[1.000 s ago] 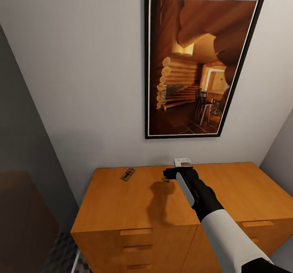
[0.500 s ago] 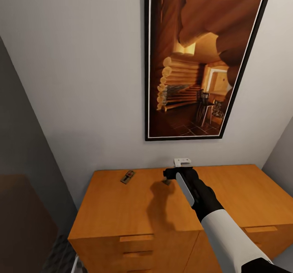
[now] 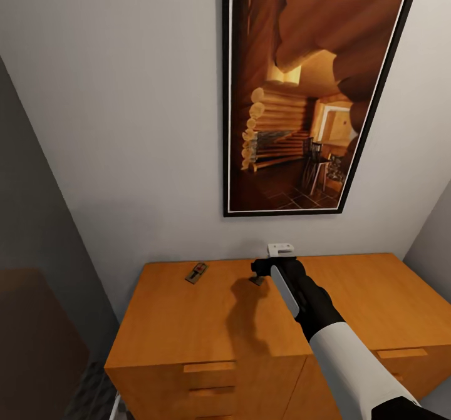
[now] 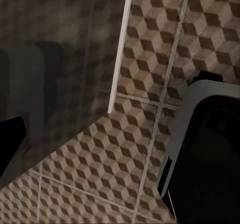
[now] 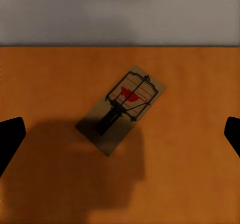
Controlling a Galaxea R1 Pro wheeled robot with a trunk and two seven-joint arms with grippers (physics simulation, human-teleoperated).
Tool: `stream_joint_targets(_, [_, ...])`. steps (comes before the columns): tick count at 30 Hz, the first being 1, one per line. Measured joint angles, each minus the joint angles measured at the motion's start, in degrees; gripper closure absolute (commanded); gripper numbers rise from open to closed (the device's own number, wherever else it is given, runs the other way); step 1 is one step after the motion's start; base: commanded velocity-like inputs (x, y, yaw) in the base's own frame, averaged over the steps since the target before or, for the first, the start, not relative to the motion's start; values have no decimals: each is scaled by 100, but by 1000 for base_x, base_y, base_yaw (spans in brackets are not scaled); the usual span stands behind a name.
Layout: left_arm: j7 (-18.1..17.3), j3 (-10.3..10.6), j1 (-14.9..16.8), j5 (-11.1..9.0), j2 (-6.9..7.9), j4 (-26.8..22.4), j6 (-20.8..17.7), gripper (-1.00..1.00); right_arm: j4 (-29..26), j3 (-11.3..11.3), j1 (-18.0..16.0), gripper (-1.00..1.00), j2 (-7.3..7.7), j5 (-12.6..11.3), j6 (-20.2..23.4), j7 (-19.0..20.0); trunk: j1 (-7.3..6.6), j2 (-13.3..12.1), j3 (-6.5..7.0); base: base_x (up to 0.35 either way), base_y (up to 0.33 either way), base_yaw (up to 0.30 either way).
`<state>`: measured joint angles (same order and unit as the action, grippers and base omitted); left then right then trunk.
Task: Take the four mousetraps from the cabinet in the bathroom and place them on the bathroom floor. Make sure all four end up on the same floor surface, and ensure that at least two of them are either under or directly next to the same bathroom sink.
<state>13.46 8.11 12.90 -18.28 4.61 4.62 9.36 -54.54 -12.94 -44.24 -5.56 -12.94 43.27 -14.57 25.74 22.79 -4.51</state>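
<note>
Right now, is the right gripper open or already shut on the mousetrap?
Open. The right gripper has its fingertips spread at opposite edges, and the mousetrap lies flat, untouched, on the cabinet.

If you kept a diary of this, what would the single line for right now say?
right gripper: open, above mousetrap | second mousetrap: lying on cabinet top | left gripper: over cube-patterned floor

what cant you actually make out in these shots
- Mousetrap under the right gripper: head view, mostly hidden by the gripper.
- Far mousetrap: head view, too small for wire detail.
- Cabinet drawers: head view, cut off by the bottom edge.
- Left gripper: left wrist view, fingertips barely enter at the edges over the bathroom floor; open.
</note>
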Motion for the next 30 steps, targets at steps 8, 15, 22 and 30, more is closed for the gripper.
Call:
stream_joint_targets(8, [0, 2, -123, 1, -3, 0, -22, -100, 0, -3, 0, -100, 0, 0, 0, 0, 0, 0, 0, 0, 0, 0])
stream_joint_targets(15, [-3, 5, -158, 3, -50, 0, -30, -100, 0, -3, 0, -100, 0, 0, 0, 0, 0, 0, 0, 0, 0, 0])
stream_joint_targets(22, [-3, 9, -174, 10, -80, 0, -32, -100, 0, -3, 0, -100, 4, 1, 0, 0, -1, 0, 0, 29, 0, 0])
stream_joint_targets(30, [0, 7, -184, 10, -97, 0, -32, -100, 0, -7, 0, -100, 9, -8, 0, -1, -1, 0, 0, 119, 0, 0])
